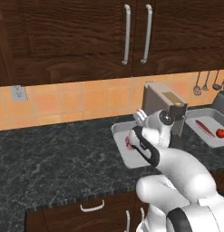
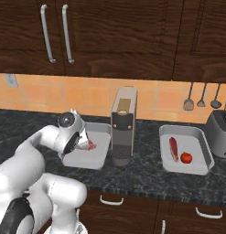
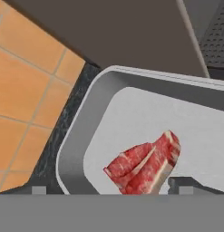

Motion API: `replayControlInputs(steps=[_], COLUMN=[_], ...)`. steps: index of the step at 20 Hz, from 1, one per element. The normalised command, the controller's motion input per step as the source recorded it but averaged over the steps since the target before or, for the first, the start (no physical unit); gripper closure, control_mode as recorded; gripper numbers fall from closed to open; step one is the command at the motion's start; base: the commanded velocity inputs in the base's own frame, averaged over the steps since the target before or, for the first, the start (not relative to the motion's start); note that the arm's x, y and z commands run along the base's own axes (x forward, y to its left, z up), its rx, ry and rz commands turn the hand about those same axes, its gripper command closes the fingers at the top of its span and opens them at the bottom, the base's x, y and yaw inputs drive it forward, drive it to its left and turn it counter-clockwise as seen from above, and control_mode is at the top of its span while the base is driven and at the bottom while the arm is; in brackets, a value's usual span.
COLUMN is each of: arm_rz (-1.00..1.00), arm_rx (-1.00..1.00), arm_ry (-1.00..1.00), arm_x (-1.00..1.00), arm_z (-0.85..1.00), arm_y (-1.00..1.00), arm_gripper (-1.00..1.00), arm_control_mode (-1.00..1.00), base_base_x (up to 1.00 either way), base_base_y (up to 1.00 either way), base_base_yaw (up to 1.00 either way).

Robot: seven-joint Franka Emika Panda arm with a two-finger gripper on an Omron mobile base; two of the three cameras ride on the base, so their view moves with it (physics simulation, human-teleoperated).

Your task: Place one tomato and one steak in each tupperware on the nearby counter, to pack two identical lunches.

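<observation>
Inside left grey tupperware (image 3: 72, 149), red white-marbled steak (image 3: 143, 165).

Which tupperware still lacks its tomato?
The left tupperware, under the gripper: it holds only a steak. The right tupperware has steak plus tomato.

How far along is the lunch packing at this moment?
Done: the right tupperware holds a steak and a tomato. In hand: the left tupperware has a second steak lying in it, with the gripper open right above it, holding nothing. Left: no tomato shows in the left tupperware, so one must still go there.
</observation>
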Motion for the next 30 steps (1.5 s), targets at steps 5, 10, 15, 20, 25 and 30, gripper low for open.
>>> replayControlInputs(steps=[5,10,15,20,25,30], arm_rz=[0.05,0.14,0.21,0.33,0.31,0.15], arm_rx=[0.00,0.00,-0.11,-0.36,-0.35,-0.17], arm_ry=[0.00,0.00,0.04,0.02,-0.02,0.00], arm_x=[-0.98,-1.00,-1.00,-1.00,-0.97,-0.54], arm_z=[0.82,0.00,0.33,0.00,-0.01,-0.10], arm_y=[-0.02,0.00,0.00,0.09,0.04,0.04], arm_gripper=[-1.00,-1.00,-1.00,-1.00,-1.00,-1.00], arm_control_mode=[-1.00,-1.00,-1.00,-1.00,-1.00,1.00], base_base_x=[0.00,0.00,0.00,0.00,0.00,-0.40], base_base_y=[0.00,0.00,0.00,0.00,0.00,0.00], base_base_yaw=[0.00,0.00,0.00,0.00,0.00,0.06])
